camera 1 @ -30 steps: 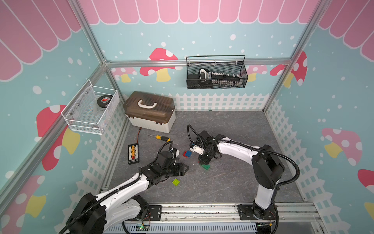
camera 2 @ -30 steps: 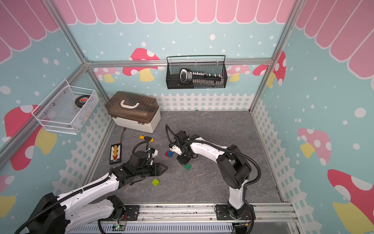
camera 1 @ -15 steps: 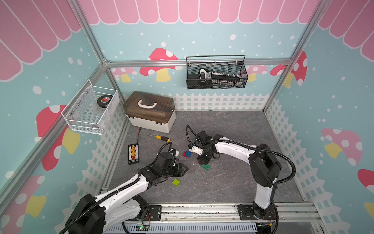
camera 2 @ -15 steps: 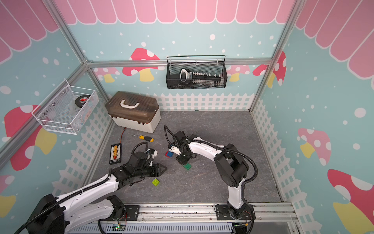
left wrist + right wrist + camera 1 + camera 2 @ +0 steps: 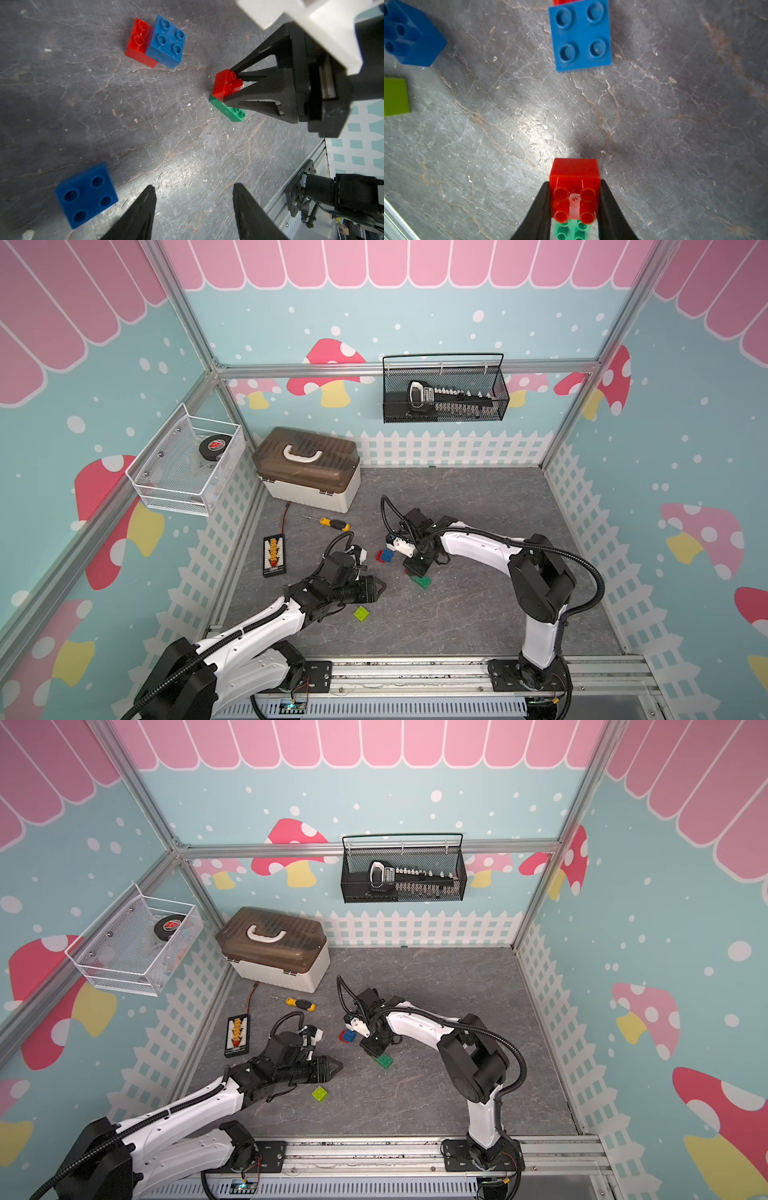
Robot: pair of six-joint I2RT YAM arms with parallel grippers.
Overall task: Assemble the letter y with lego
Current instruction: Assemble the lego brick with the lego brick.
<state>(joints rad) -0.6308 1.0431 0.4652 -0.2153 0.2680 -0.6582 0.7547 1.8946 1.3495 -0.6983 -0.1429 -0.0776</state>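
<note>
Near the middle of the grey mat (image 5: 478,605), our right gripper (image 5: 227,85) pinches a red brick (image 5: 574,170) seated on a dark green brick (image 5: 228,110). Our left gripper (image 5: 194,191) hangs open and empty above the mat, beside a loose blue brick (image 5: 86,195). We see a joined red-and-blue pair (image 5: 164,39) nearby and a lime brick (image 5: 361,612) lying apart.

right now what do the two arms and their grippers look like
Both the left arm and right arm have white link shells, black joints and a black ribbed cable hose. The left gripper and right gripper are matt black, with tapering wedge fingers cut out like trusses.
</note>
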